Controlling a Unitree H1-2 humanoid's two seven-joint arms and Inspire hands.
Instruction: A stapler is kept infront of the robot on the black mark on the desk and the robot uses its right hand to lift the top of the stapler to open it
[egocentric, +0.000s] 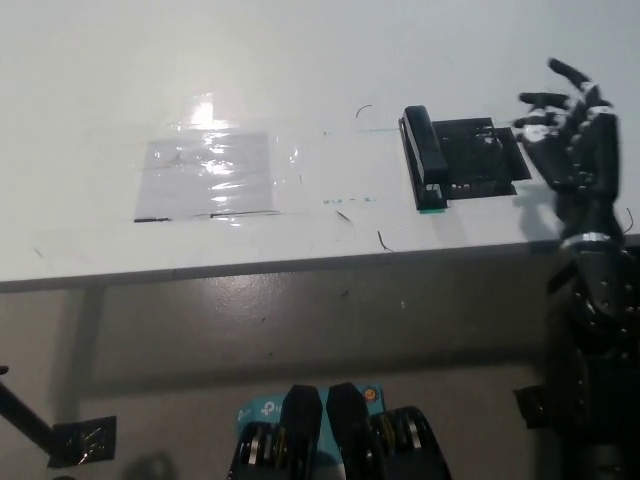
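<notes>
Stapler closed on its mark, our right hand open beside it

Stapler (424, 157) lies flat and closed along the near-left edge of the black mark (483, 158), a green tip showing at its near end. Our right hand (571, 145) hangs just beyond the mark's far side from the stapler, over the desk (300, 60), fingers (545, 99) spread apart and holding nothing. We touch neither stapler nor mark. Our black forearm runs down from the hand past the desk's near edge, and its lower part melts into the dark at the picture's corner, so we cannot trace it there.

Well off on the stapler's other side from the hand, a clear taped sheet (205, 176) lies on the white top, glare blurring its upper part. Small dark scuffs dot the surface around the mark. Below the desk edge we see grey floor (300, 320), with a black tape patch (82, 442) far from the hand, and a second dark patch partly hidden under our forearm.
</notes>
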